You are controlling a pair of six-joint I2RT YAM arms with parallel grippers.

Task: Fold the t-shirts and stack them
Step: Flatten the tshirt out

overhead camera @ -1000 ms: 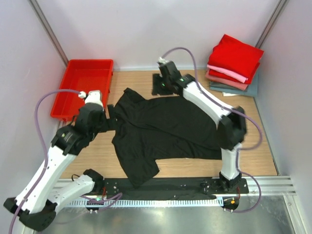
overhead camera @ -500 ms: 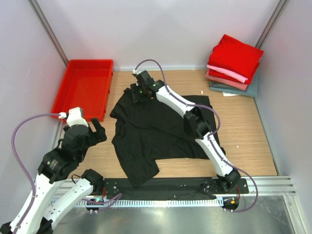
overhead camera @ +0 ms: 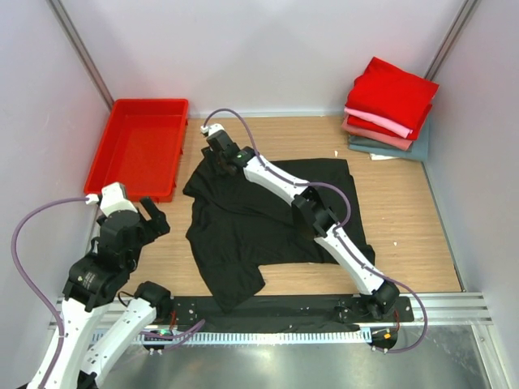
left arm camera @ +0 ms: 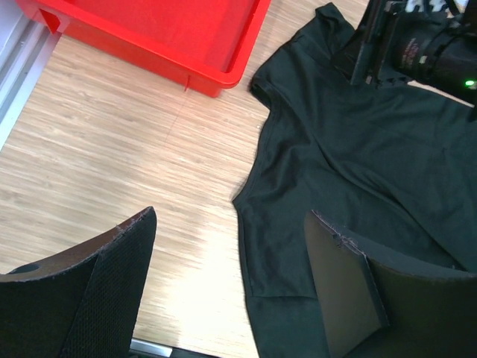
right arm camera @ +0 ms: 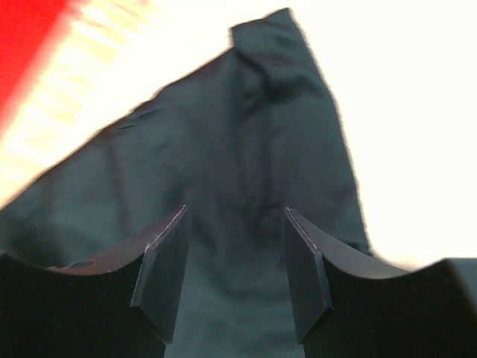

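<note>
A plain black t-shirt (overhead camera: pixel 268 215) lies spread and rumpled on the wooden table, one sleeve toward the red tray. My right gripper (overhead camera: pixel 220 160) reaches across to that far-left sleeve; in the right wrist view the gripper (right arm camera: pixel 235 253) is open, both fingers (right arm camera: pixel 165 272) just above the dark cloth (right arm camera: pixel 253 149). My left gripper (overhead camera: pixel 151 215) hangs left of the shirt, open and holding nothing; in its own view the gripper (left arm camera: pixel 231 261) straddles the shirt's left edge (left arm camera: pixel 358 171) from above. Folded t-shirts (overhead camera: pixel 391 109), red, pink and grey-teal, are stacked at the back right.
A red plastic tray (overhead camera: pixel 130 121) sits at the back left, close to the shirt's sleeve. Grey walls close in both sides. A black mat and metal rail (overhead camera: pixel 276 312) run along the near edge by the arm bases.
The right arm swung from the back middle leftward onto the shirt's far-left sleeve. The left gripper drew back from the shirt's left edge toward the near left.
</note>
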